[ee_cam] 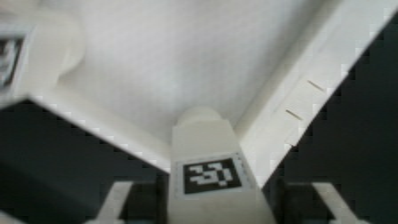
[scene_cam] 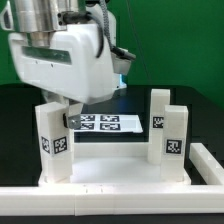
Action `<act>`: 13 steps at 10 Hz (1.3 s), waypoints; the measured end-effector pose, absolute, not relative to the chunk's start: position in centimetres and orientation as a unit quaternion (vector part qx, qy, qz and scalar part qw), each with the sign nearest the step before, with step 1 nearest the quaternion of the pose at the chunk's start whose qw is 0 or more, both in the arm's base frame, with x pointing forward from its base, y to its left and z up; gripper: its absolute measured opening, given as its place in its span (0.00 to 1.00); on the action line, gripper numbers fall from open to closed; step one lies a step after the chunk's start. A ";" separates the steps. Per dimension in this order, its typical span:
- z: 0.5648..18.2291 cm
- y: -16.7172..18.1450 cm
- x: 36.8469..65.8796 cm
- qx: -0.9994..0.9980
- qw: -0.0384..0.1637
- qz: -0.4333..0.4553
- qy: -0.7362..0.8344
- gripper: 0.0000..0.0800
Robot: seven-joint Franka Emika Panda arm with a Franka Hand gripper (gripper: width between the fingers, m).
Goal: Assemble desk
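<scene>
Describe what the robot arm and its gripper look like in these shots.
The arm is glossy white with rounded housings and a silver metallic cylinder at the top. A dark cable runs alongside it. The gripper has pale grey fingers, seen blurred in the wrist view. No markings are readable on it.

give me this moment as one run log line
stage: leg fitting | gripper: shut on leg | tabletop: flat, three legs upright in corners | marker board: behind tabletop
</scene>
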State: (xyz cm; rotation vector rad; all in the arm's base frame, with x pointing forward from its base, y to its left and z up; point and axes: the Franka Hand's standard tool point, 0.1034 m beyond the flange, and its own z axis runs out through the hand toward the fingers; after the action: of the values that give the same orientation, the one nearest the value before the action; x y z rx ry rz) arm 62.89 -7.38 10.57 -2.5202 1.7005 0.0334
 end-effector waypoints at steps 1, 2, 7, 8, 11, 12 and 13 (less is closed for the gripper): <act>10.4 -7.0 63.1 -0.767 0.068 0.003 0.638 0.37; 10.3 -6.5 63.1 -0.709 0.087 -0.007 0.699 0.37; 10.4 -6.0 63.3 -0.688 0.094 -0.016 0.720 0.37; 10.7 -6.5 63.2 -0.732 0.092 -0.018 0.675 0.60; 11.1 -7.2 63.1 -0.865 0.073 -0.043 0.494 0.80; 11.0 -7.4 63.1 -0.880 0.071 -0.045 0.468 0.81; 11.0 -7.4 63.0 -0.891 0.070 -0.047 0.446 0.81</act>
State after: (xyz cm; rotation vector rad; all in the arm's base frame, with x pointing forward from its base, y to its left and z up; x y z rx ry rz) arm 63.05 -7.43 11.01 -2.6816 1.3429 -0.1402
